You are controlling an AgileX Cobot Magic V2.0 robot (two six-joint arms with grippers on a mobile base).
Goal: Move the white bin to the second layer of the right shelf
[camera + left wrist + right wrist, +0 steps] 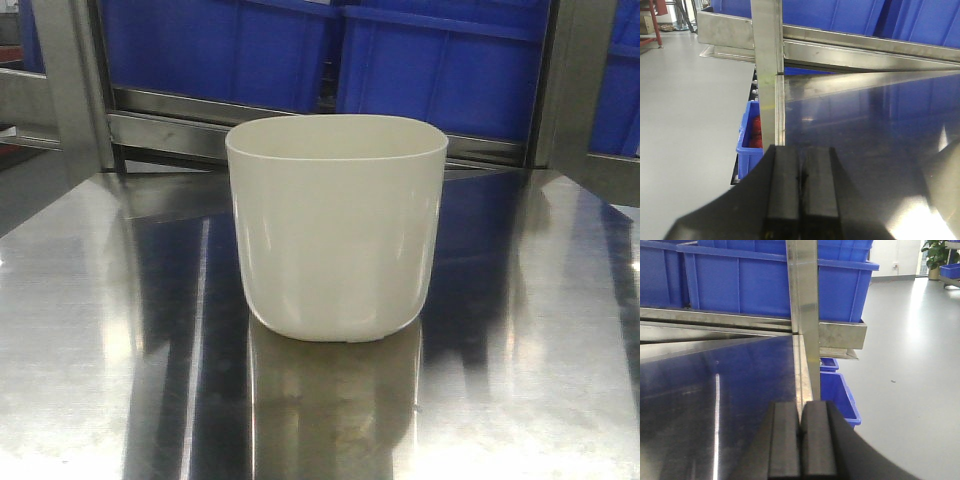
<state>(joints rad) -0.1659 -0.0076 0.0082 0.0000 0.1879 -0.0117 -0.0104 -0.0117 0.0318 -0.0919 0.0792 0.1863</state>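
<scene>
The white bin (336, 225) stands upright and empty in the middle of the shiny steel table (90, 330) in the front view; neither gripper shows there. In the left wrist view my left gripper (801, 150) is shut with nothing between its black pads, hovering over the table's left edge beside an upright steel post (768, 60). My right gripper (800, 406) is likewise shut on nothing, over the table's right edge by another post (803, 305). The bin is out of both wrist views. The right shelf second layer with roller tracks is not in view.
Large blue crates (430, 60) sit on a steel rack level behind the table (765, 285). A small blue bin with red contents (751, 137) stands on the floor left of the table. Another blue bin (839, 395) sits on the floor at right. Grey floor spreads on both sides.
</scene>
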